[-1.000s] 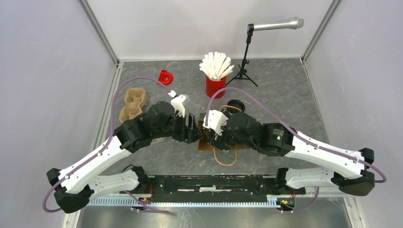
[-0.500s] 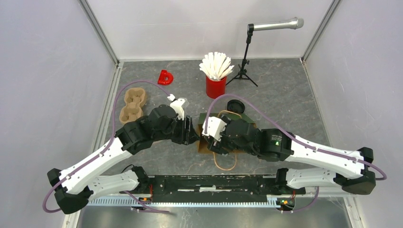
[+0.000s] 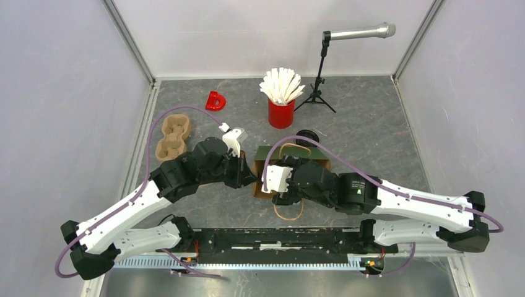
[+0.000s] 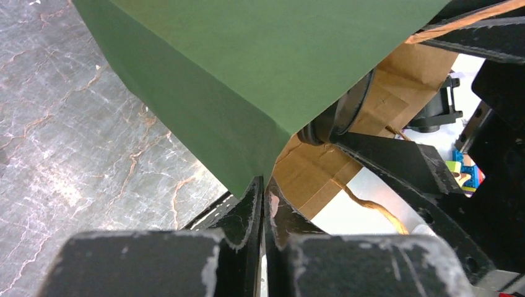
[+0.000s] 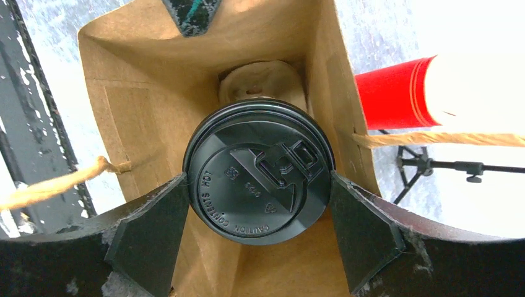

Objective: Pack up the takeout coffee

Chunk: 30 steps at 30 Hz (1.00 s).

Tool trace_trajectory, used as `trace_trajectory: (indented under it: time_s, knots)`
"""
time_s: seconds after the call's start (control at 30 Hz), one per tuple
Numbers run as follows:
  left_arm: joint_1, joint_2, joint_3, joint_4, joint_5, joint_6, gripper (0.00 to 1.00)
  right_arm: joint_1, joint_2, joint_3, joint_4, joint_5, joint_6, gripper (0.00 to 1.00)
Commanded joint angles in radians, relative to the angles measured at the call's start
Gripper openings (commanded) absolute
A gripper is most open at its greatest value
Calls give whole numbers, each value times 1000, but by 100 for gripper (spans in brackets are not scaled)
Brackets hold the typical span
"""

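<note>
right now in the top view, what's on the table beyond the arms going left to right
brown pulp cup carrier → red d-shaped piece → red cup of white sticks → microphone stand

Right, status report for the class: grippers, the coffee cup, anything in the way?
Left gripper shut on the bag edge. Right gripper clamped on the cup, lid on, inside the bag. No blockage seen.
</note>
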Motion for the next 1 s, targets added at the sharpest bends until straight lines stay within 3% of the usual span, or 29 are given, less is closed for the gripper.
trace_trajectory:
  time_s: [0.0, 0.3, 0.47, 0.57, 0.83, 0.97]
  knots:
    - [-5, 1, 3, 73, 54, 44, 6, 4, 21, -4, 15, -10, -142, 87]
    - [-5, 0, -14, 71, 65, 42, 12, -2, 101, -25, 50, -63, -256, 88]
    - [-5, -15, -34, 57, 48, -52, 40, -5, 104, -56, 120, -54, -261, 87]
    - [-4, -28, -77, 86, 53, -92, 46, -7, 79, -101, 180, -49, -260, 87]
    - [-5, 4, -73, 59, 41, -103, 51, -12, 50, -146, 226, -18, -251, 87]
    - [-5, -2, -66, 59, 33, -96, 37, -16, 33, -146, 221, -26, -252, 87]
